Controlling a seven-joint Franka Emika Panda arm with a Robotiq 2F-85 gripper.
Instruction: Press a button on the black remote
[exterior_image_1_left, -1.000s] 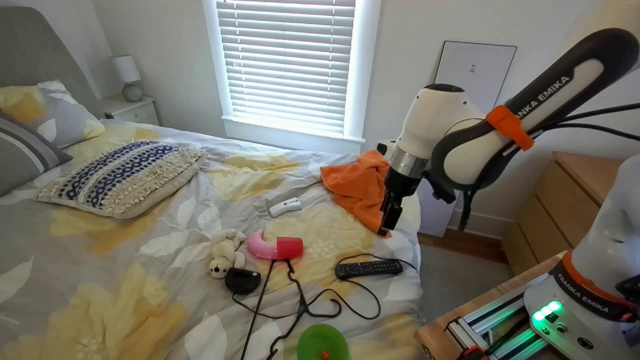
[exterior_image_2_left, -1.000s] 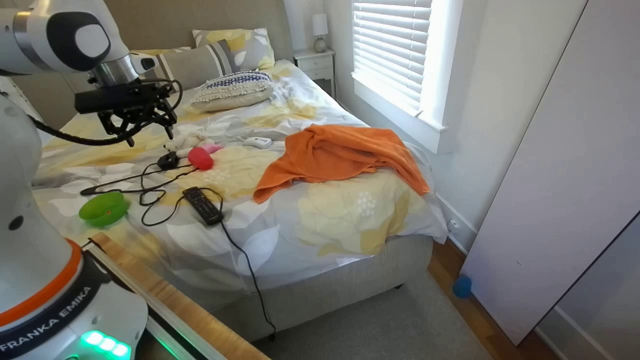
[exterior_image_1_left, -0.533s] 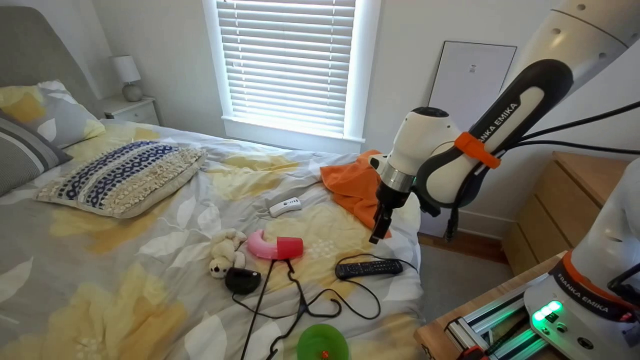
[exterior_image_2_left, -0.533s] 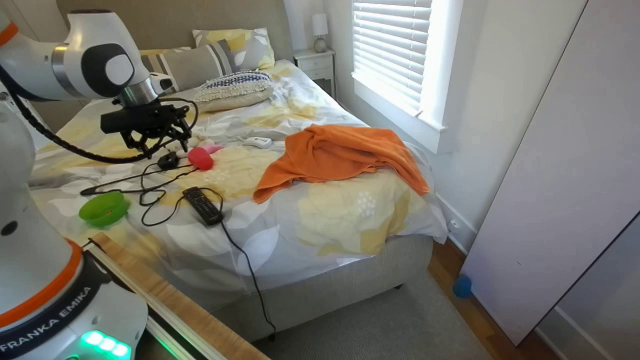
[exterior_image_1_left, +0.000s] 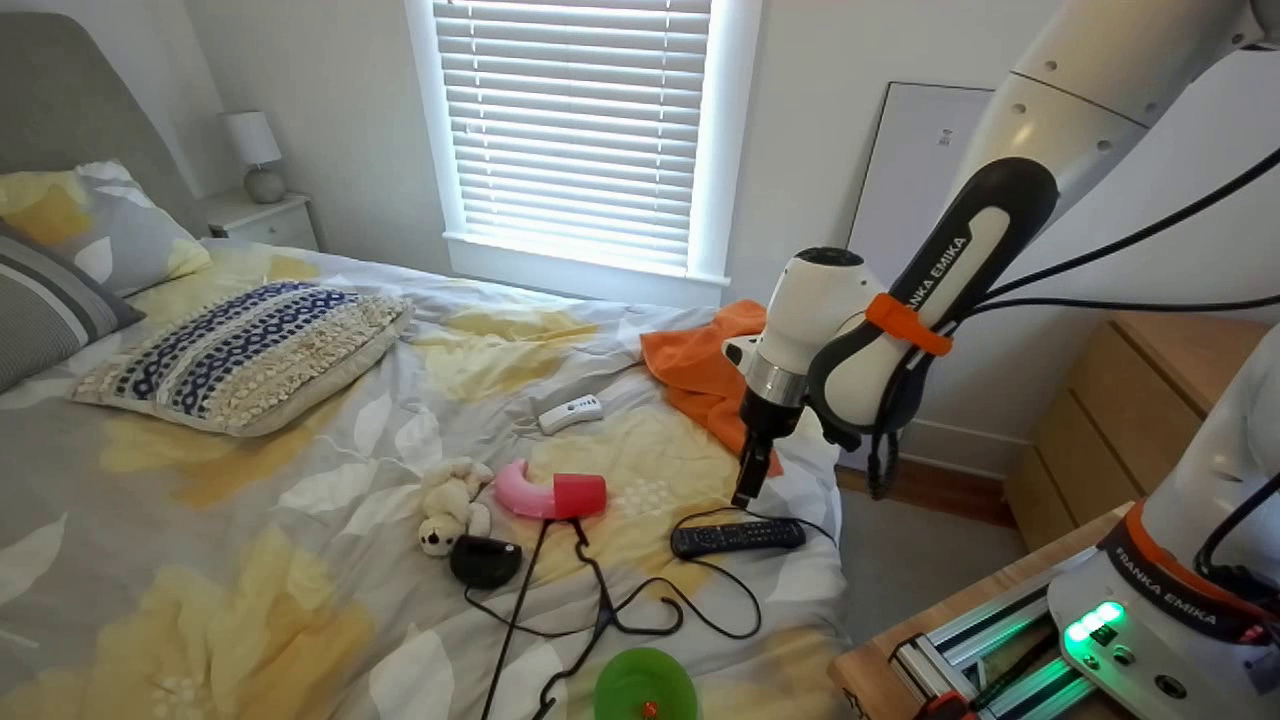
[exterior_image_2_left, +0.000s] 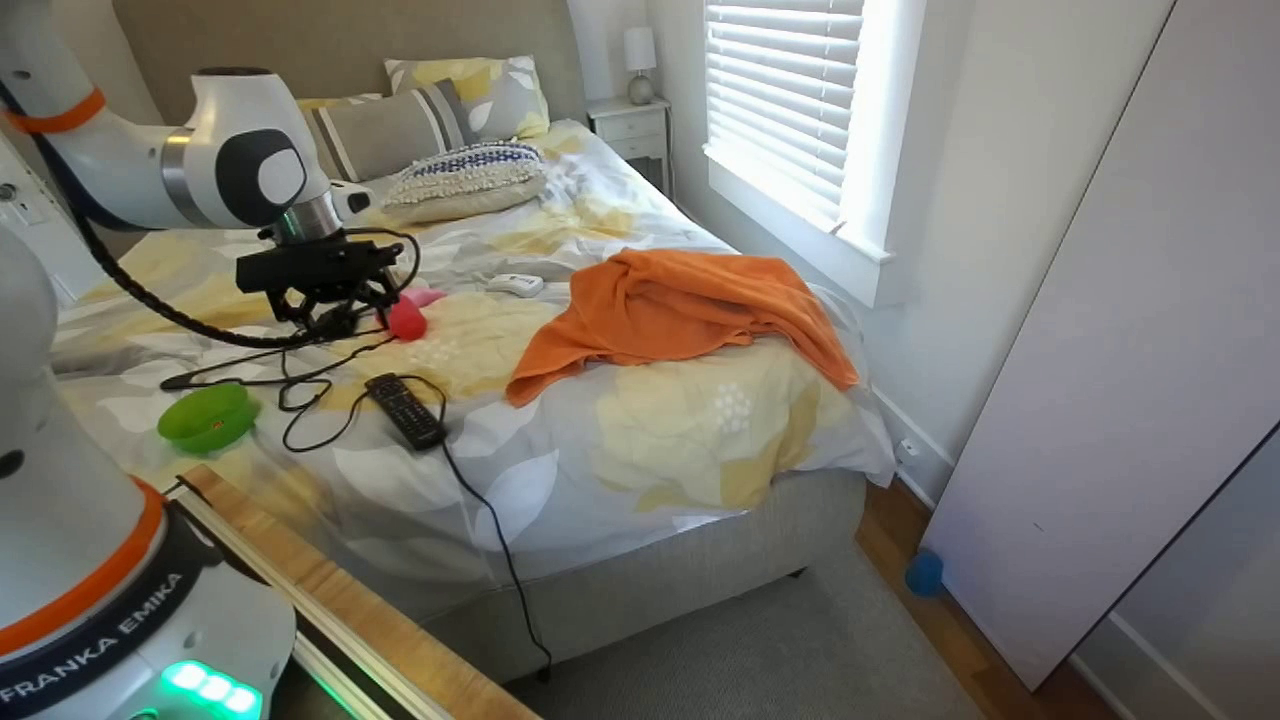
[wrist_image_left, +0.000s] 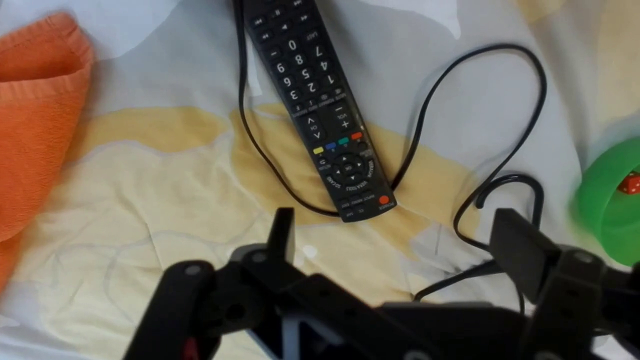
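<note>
The black remote (wrist_image_left: 322, 110) lies on the counter (wrist_image_left: 150, 210), which here is a soft bed. It is lower than the pincer (wrist_image_left: 392, 225) and, in the wrist view, just past the gap between the tips. The pincer hangs in the air. Its fingers (wrist_image_left: 520, 245) are spread wide and hold nothing, and they do not touch the remote. The short end with the red power button (wrist_image_left: 383, 199) is closest. From there the long side runs away on a slant, past the ring of arrows (wrist_image_left: 348, 167) and the number keys (wrist_image_left: 305, 74). There is just one arm (exterior_image_1_left: 1060, 105), so that one must do the poking.

My guess is that this is the lining-up part, with no press made yet. Next, the pincer should go across to the remote and down. Bringing the fingers together may help one tip hit one key.

A thin black cord (wrist_image_left: 243, 65) runs right beside the remote. Farther out, past the finger on the right in the wrist view, is a green bowl (wrist_image_left: 592, 195). Farther again, past the other finger, is an orange cloth (wrist_image_left: 40, 130). Farthest off is a white remote (exterior_image_1_left: 572, 413), the wrong one.
</note>
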